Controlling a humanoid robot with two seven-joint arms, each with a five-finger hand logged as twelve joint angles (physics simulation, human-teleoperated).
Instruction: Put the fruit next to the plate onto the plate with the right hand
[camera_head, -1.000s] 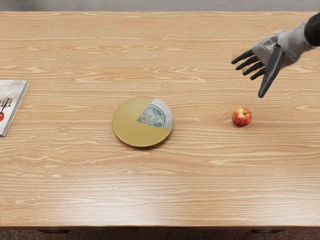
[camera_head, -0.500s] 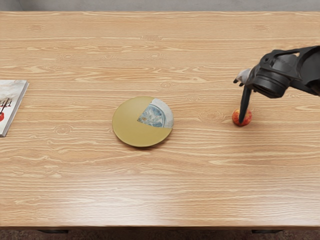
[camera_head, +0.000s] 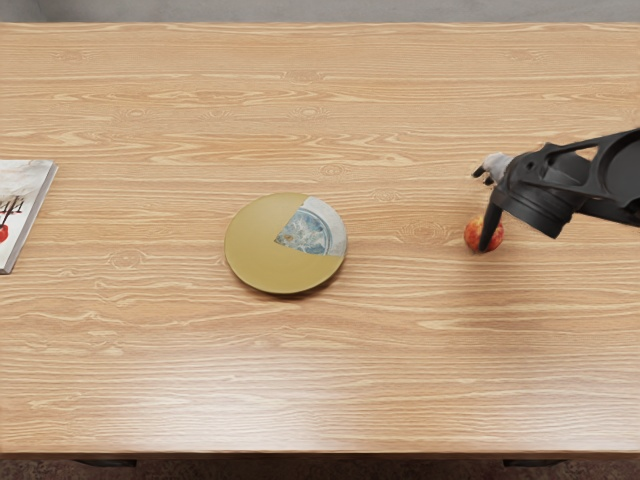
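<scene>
Well to the left of the plate (camera_head: 262, 250), we see a magazine (camera_head: 22, 208) lying flat on the wooden table (camera_head: 320, 380), cut off by the picture's edge. The plate itself is mustard yellow with a blue-and-white wedge on its right half, and nothing lies on it. To the right of the plate, well apart from it, a red apple (camera_head: 473, 234) sits on the bare wood. Our right hand (camera_head: 505, 190) comes in from further right and reaches down onto the apple, partly covering it. We cannot tell whether it grips the fruit.
</scene>
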